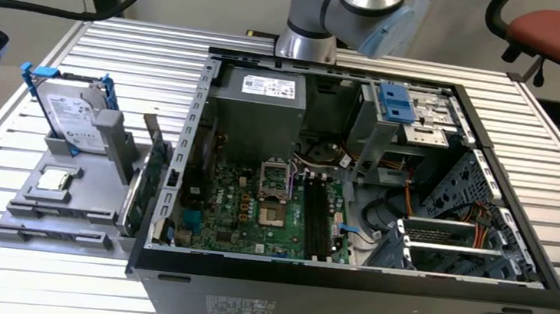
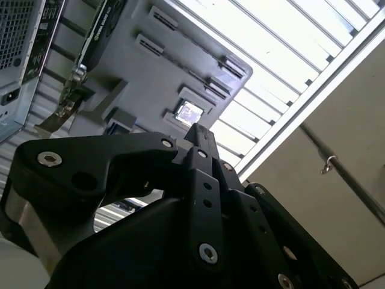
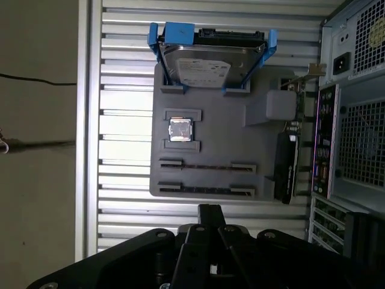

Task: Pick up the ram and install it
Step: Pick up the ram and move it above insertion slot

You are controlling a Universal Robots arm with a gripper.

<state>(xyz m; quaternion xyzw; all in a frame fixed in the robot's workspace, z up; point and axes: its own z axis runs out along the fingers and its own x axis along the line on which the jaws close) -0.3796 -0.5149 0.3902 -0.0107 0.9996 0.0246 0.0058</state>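
In the exterior view we look steeply down into the open black computer case (image 1: pixel 351 276). Both wrist views face the grey plastic parts holder (image 3: pixel 228 138) beside it, the first squarely overhead, the second nearer and aslant; all three share it.

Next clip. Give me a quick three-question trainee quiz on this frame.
1. True or false: the hard drive sits inside the computer case.
2. In the first wrist view, the tool is nearest to: A) the grey holder, B) the motherboard, C) the chair.
3. What small square part lies on the holder between the hard drive and the two long slots?
Key: 1 false, it stands on the holder beside the case; 2 A; 3 the processor chip.
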